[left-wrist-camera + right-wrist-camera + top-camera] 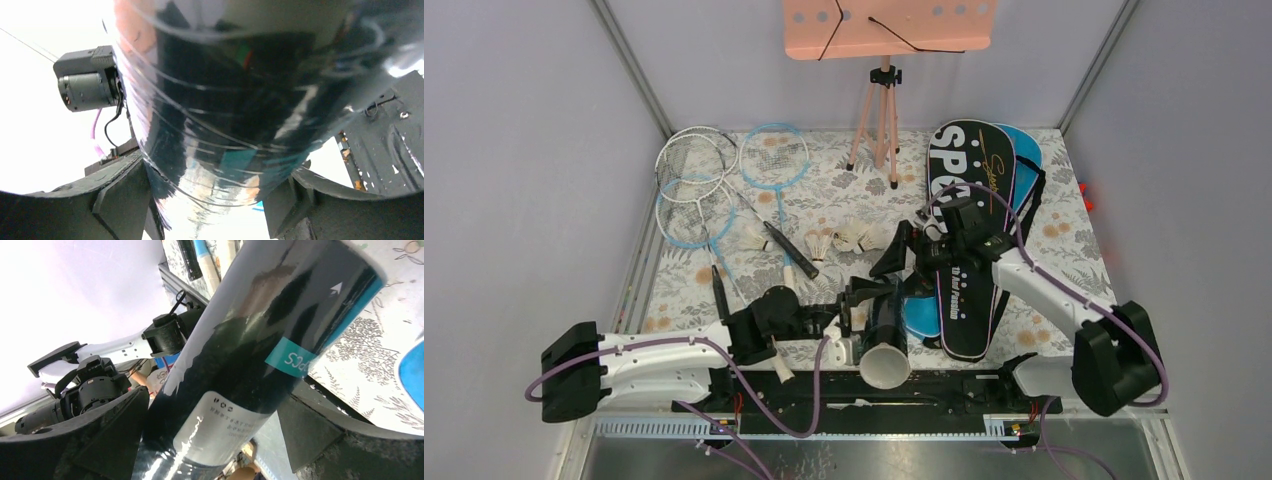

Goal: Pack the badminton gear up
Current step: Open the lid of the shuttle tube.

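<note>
Here the left claw (871, 305) clamps the black tube (890, 335), open mouth tilted nearward, right claw (215, 407) spread loosely around it.

Tabletop (1074, 260) carries a grey floral cover. Far left: four rackets (696, 152) lie flat and fanned, white and light-blue hoops overlapping, black handles running near and toward centre. Small white shuttlecocks (822, 243) sit in a loose row mid-table beside the handle ends. Far centre: pink tripod (879, 120) stands with its feet on the cover. Right half: black SPORT bag (969, 190) lies lengthwise far-to-near on top of a blue bag (1027, 160), whose edge shows along the black bag's right side and at its near-left.
</note>
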